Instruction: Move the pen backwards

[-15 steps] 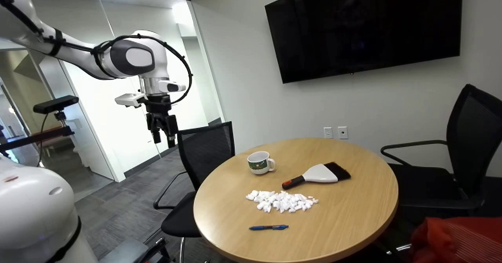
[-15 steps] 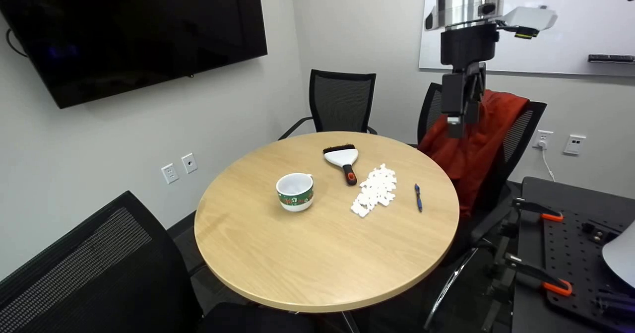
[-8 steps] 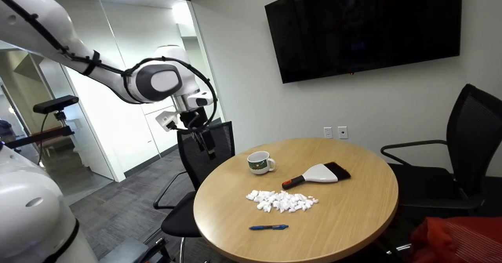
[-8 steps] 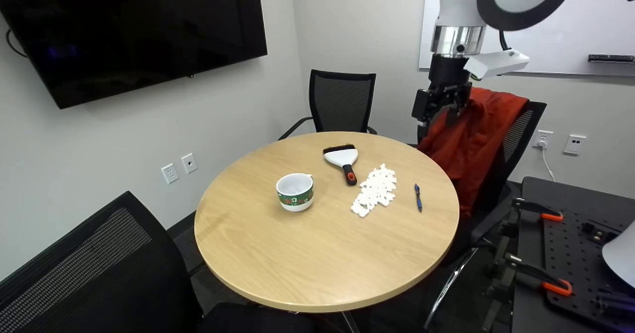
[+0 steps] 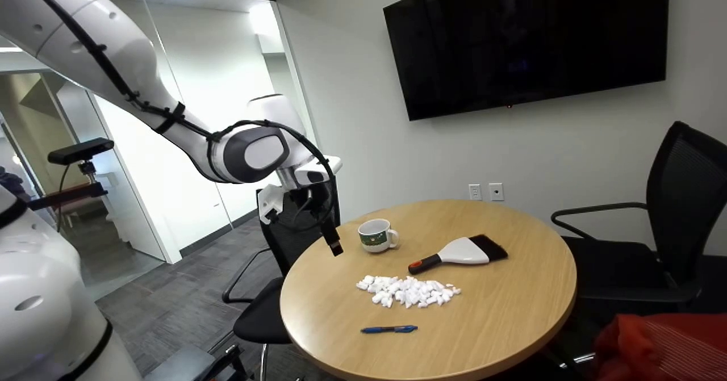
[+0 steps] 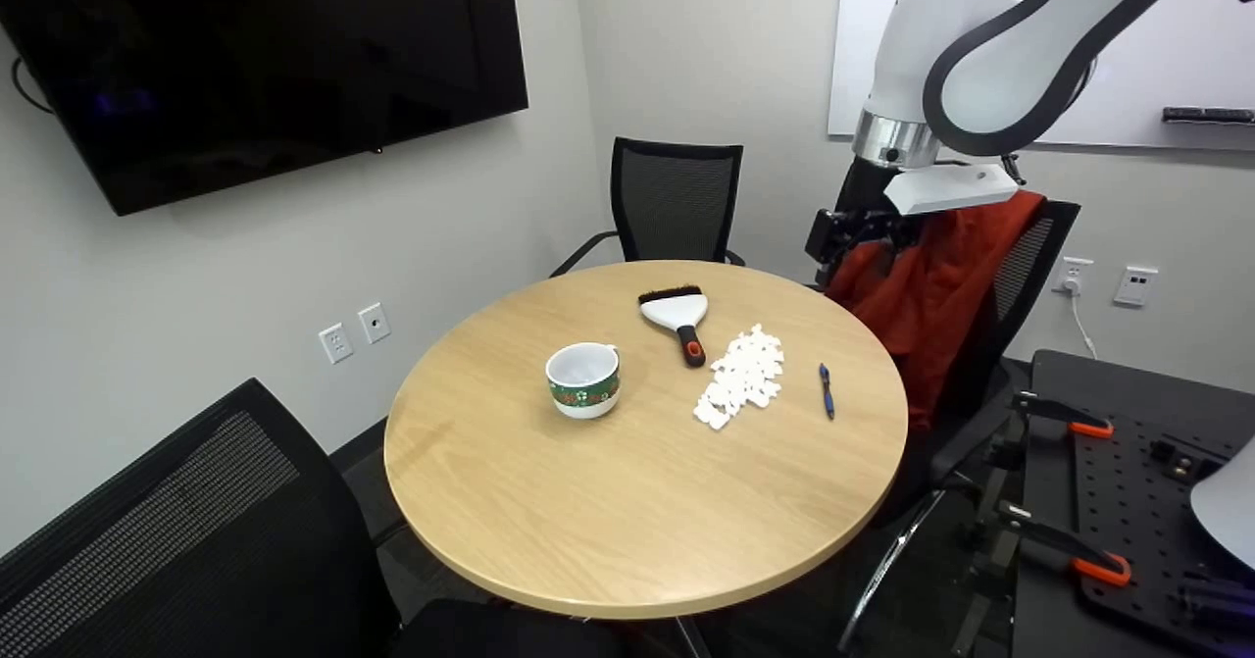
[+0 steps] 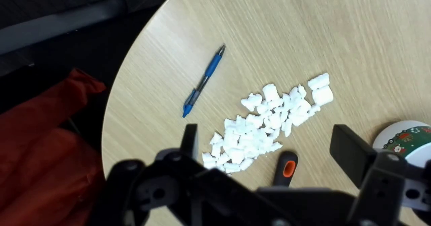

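- Position of pen: blue, lying flat on the round wooden surface, close to the rim, apart from the other items there.
- Orientation, wrist view: pen slants, clip end at lower left, writing tip at upper right.
- State of pincer: fingers spread wide, read from the wrist view; white scraps show through the gap.
- In both exterior views the pincer hangs tilted in the air at the end of the white arm, well apart from the pen.
- Scraps form a single elongated patch, lying between the pen and the brush.
- Brush: white head, black bristles, black handle with an orange-red inset; handle end just beside the scraps.
- Cup, white with a patterned green band, stands upright; the pincer partly hides this cup in the wrist view.
- Red cloth is draped over a chair beside the surface, on the pen's side.
- Dark screen is mounted on the wall.
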